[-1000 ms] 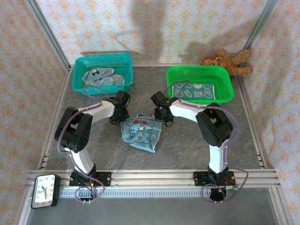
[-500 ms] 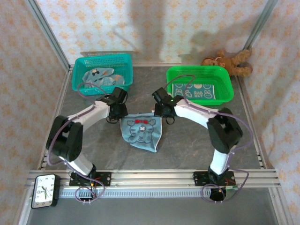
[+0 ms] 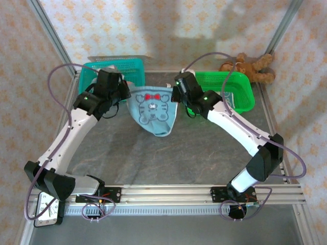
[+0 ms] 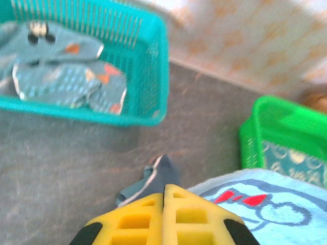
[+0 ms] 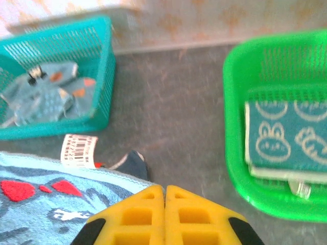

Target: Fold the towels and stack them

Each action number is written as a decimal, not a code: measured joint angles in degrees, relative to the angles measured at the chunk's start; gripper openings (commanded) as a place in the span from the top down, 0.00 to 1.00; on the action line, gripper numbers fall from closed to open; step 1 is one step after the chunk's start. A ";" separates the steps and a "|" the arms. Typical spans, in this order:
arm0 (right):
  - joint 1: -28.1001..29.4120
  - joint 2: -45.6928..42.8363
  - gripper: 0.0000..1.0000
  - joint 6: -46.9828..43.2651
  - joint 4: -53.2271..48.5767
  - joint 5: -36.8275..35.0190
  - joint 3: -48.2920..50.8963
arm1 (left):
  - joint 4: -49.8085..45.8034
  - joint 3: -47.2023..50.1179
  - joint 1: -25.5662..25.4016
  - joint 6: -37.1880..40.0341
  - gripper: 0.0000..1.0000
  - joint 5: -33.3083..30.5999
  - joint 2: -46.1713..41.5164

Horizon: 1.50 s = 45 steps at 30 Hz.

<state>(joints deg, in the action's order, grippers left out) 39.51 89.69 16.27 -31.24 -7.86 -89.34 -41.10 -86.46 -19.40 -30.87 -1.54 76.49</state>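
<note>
A light blue towel with a tiger face and red bow [image 3: 153, 109] hangs in the air between both arms, its lower edge drooping. My left gripper [image 3: 124, 92] is shut on the towel's left top corner [image 4: 158, 176]. My right gripper [image 3: 177, 93] is shut on its right top corner [image 5: 134, 164], next to a white barcode tag [image 5: 78, 149]. Crumpled teal towels with orange marks [image 4: 61, 71] lie in the teal basket [image 3: 134, 71]. A folded towel with bunny prints [image 5: 286, 135] lies in the green basket [image 3: 240, 89].
A brown teddy bear [image 3: 250, 66] lies at the back right corner beside the green basket. A clock [image 3: 45, 212] sits at the near left outside the rail. Grey tabletop [image 3: 168, 153] spreads beneath the hanging towel.
Both grippers have risen and moved toward the back, lifting the tiger towel off the table; it now hangs stretched between them.
</note>
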 measured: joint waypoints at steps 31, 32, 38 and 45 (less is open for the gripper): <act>-0.33 0.17 1.00 -11.08 2.97 -0.04 -20.24 | -6.10 -26.23 -1.14 6.80 1.00 -2.36 0.17; -0.33 0.17 1.00 -11.15 2.97 0.24 -20.63 | -6.16 -26.69 -1.25 6.80 1.00 -2.36 0.11; -0.33 -1.46 1.00 -11.15 2.38 3.26 -22.05 | -7.39 -28.57 -2.89 6.34 1.00 -2.38 -1.60; 0.74 -8.09 1.00 -8.92 1.51 8.28 -21.31 | -9.42 -28.92 -7.04 4.55 1.00 -2.36 -6.75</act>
<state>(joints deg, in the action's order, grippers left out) 40.25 81.60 7.35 -29.74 0.43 -110.65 -50.52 -115.37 -26.44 -26.33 -3.90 69.73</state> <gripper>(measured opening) 0.049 0.044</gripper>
